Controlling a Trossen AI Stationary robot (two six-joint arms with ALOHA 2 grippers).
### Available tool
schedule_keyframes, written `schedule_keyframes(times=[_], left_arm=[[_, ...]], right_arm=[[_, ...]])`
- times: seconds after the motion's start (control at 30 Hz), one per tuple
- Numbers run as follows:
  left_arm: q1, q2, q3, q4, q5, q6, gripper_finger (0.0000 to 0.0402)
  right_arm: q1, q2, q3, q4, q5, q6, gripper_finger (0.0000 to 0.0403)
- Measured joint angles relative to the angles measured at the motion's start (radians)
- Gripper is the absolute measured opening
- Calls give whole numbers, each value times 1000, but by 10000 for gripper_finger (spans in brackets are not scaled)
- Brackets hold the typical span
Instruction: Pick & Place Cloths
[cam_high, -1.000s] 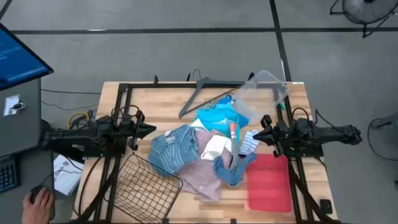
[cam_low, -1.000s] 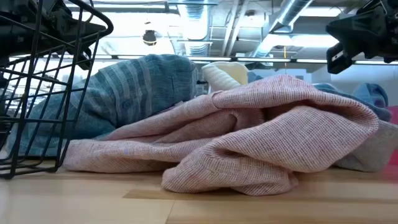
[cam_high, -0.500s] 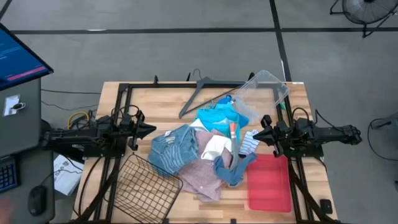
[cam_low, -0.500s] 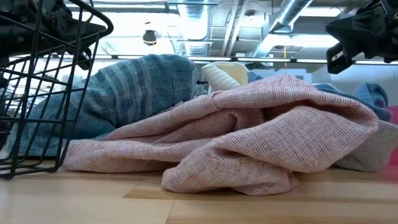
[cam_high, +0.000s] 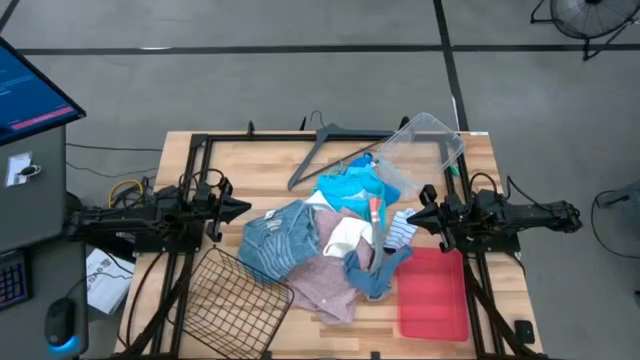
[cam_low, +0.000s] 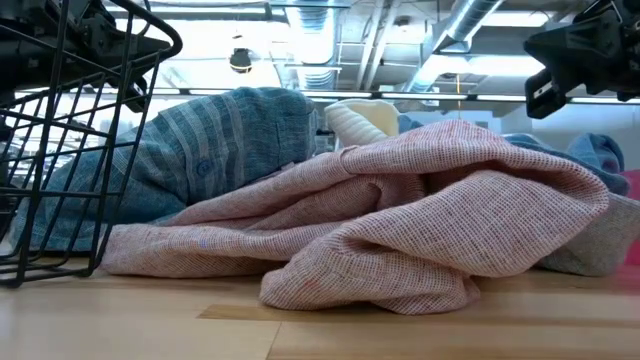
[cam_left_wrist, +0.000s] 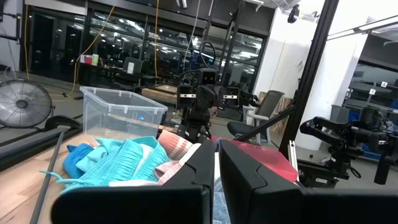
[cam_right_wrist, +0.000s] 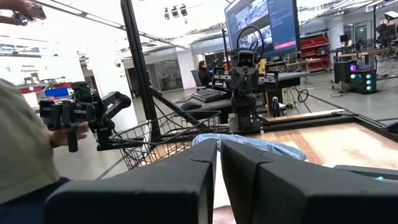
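Observation:
The cloths lie heaped at the table's middle. Blue denim (cam_high: 272, 245) is at the heap's left and dusty pink (cam_high: 332, 283) at its near side. Bright turquoise (cam_high: 352, 188) is at its far side, white (cam_high: 345, 236) in the centre, a striped sock (cam_high: 401, 228) and a grey-blue piece (cam_high: 377, 270) at the right. The low view shows the pink cloth (cam_low: 400, 220) resting on the tabletop in front of the denim (cam_low: 200, 150). My left gripper (cam_high: 245, 209) (cam_left_wrist: 216, 152) hovers shut, left of the heap. My right gripper (cam_high: 415, 215) (cam_right_wrist: 219, 144) hovers shut at its right, beside the sock.
A black wire basket (cam_high: 235, 300) lies tipped at the near left, beside the denim. A red tray (cam_high: 433, 295) lies at the near right. A clear plastic bin (cam_high: 422, 145) and a grey hanger (cam_high: 330, 145) sit at the far side. A person (cam_right_wrist: 25, 155) shows beyond the table.
Both arms and the cloths have kept still. A person's hand on the mouse beside the table's near left corner has drawn away out of view.

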Motion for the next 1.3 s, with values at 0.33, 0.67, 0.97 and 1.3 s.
schedule_keyframes(times=[0.33,0.67,0.97,1.3], left_arm=[[0,0,0,4,0,0,8],[0,0,0,25,0,1,8],[0,0,0,182,0,-13,8],[0,0,0,570,23,11,8]], right_arm=[[0,0,0,0,0,0,21],[0,0,0,0,0,0,21],[0,0,0,1,0,0,21],[0,0,0,142,3,71,21]])
